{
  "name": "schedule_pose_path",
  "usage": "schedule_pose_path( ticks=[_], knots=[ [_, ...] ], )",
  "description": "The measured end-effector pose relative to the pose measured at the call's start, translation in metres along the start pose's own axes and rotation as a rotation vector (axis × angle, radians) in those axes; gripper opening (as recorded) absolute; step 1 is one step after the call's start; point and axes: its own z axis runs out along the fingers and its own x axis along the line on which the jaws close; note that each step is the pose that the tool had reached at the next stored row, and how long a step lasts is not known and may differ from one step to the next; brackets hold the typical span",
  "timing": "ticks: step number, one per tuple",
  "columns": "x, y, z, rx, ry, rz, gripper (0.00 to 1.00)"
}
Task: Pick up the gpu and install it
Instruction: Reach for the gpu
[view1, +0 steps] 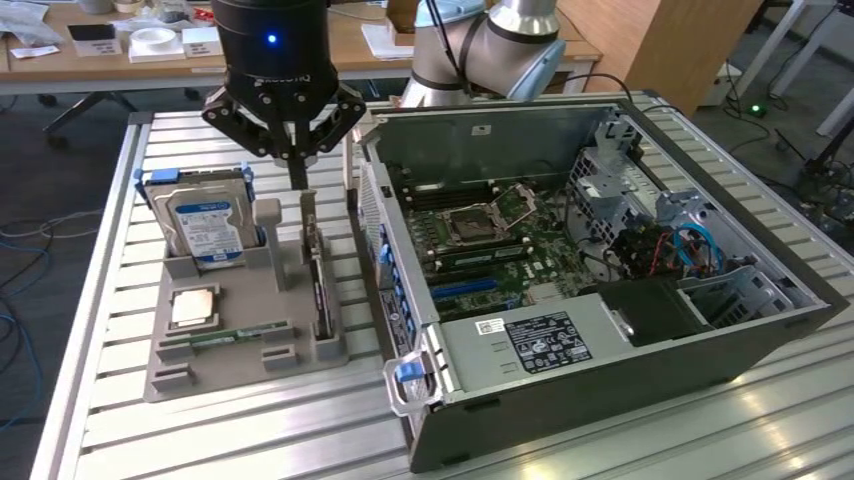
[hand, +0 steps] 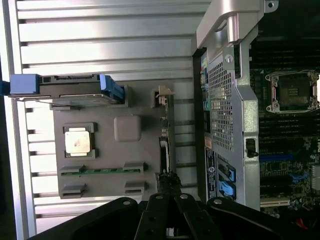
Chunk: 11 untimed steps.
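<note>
Here, end effector (view1: 296, 183) closed just above upright gpu (view1: 320, 295), wrist view looking down its thin edge

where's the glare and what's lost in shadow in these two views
exterior view: soft even light, mild sheen on the ribbed aluminium table, deep shadow low inside the open black computer case. wrist view: the table slats glare near white, the black gripper reads as a dark silhouette, the thin dark gpu card stays dim on its grey tray.

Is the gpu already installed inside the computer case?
No, the gpu stands on edge in the gray holder, outside the case.
</note>
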Motion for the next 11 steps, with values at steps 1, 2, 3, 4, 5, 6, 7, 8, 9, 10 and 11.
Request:
schedule_pose_path(
  ticks=[1,2,3,4,5,6,7,8,9,10,11],
  knots=[
    [0.0,0.0,0.0,0.0,0.0,0.0,0.11],
    [0.0,0.0,0.0,0.0,0.0,0.0,0.11],
    [0.0,-0.0001,0.0,0.0,0.0,0.0,0.11],
    [0.0,-0.0003,0.0,0.0,0.0,0.0,0.11],
    [-0.0001,-0.001,0.0,0.0,0.0001,0.0,0.11],
    [-0.0002,-0.0019,-0.0001,0.0001,0.0001,0.0,0.11],
    [-0.0002,-0.0028,-0.0001,0.0,0.0001,0.0,0.11],
    [-0.0003,-0.0041,-0.0001,0.0,0.0,0.0,0.11],
    [-0.0005,-0.0056,-0.0002,0.0,0.0001,0.0,0.11],
    [-0.0005,-0.007,-0.0002,0.0,0.0,0.0,0.11],
    [-0.0006,-0.0084,-0.0002,0.0,0.0,0.0,0.11]
  ],
)
